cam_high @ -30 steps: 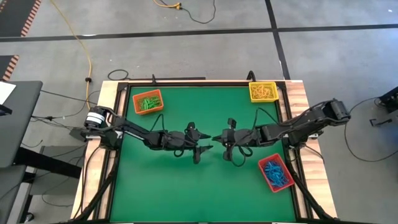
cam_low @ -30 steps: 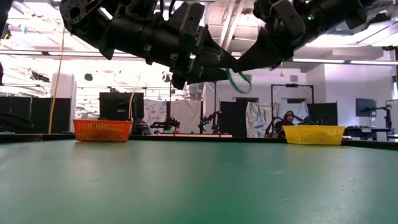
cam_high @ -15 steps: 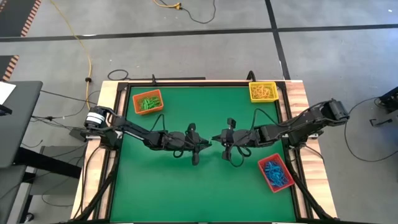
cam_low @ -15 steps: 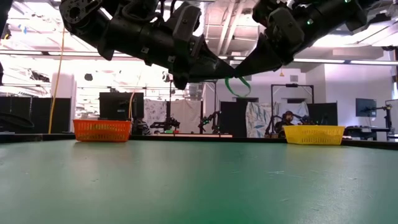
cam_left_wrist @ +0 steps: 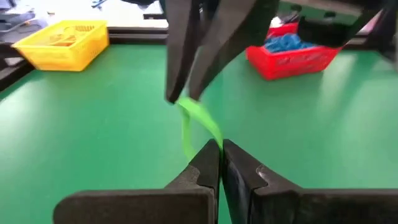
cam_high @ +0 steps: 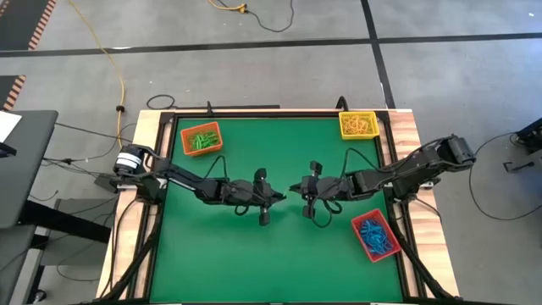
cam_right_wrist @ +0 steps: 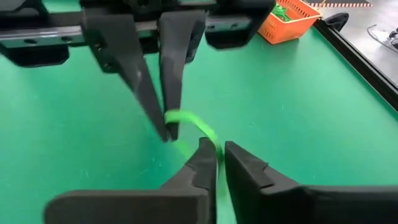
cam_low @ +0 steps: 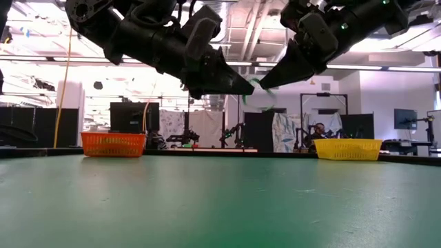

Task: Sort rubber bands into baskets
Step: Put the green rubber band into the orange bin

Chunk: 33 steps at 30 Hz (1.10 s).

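My left gripper point(cam_left_wrist: 220, 152) is pinched tight on one end of a green rubber band point(cam_left_wrist: 198, 121), held in the air above the middle of the green table point(cam_high: 254, 258). My right gripper point(cam_right_wrist: 219, 154) meets it tip to tip from the three o'clock side; its fingers stand slightly parted around the band's other end, and I cannot tell whether they are gripping it. In the low view the band point(cam_low: 249, 90) hangs as a thin green loop between the two sets of tips, well clear of the tabletop.

Outward from there, the orange basket point(cam_high: 201, 138) sits toward eleven o'clock near the far left corner, with green bands in it. The yellow basket point(cam_high: 357, 124) is at about one o'clock in the far right corner. The red basket point(cam_high: 375, 235) lies at about four o'clock by the right edge, holding blue bands point(cam_high: 377, 232).
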{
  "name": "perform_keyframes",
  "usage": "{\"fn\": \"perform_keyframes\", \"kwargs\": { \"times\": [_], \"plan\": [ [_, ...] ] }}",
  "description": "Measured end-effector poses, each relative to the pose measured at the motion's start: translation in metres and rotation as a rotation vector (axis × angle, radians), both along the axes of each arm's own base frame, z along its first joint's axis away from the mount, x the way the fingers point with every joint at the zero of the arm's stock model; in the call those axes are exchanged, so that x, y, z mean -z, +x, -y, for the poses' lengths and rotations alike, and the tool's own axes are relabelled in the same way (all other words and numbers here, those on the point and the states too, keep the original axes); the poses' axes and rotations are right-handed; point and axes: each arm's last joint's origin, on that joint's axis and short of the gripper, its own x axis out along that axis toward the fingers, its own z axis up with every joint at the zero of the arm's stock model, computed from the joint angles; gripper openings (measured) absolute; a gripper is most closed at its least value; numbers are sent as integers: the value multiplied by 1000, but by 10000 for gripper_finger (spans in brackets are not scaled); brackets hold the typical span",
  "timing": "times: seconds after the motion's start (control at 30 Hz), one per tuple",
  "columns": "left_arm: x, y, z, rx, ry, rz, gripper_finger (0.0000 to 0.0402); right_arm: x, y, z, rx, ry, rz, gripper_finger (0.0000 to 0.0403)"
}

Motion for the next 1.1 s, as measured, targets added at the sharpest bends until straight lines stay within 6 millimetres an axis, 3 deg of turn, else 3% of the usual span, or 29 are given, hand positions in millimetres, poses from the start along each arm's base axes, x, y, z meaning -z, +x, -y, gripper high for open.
{"fn": "perform_keyframes", "kwargs": {
  "times": [0.27, 0.5, 0.87, 1.1],
  "plan": [
    [-22, -14, -7, -77, 123, -56, 0, 2, -1, -1, -12, 17, -28, 152],
    [-42, -38, -22, -194, 209, -197, 0, 2, -1, -1, -5, 23, -24, 231],
    [-66, -89, -59, -400, 279, -439, 0, 4, -1, -1, 0, 23, -35, 231],
    [-81, -121, -89, -532, 258, -510, 0, 20, 4, -2, -1, 11, -91, 228]
  ]
}}
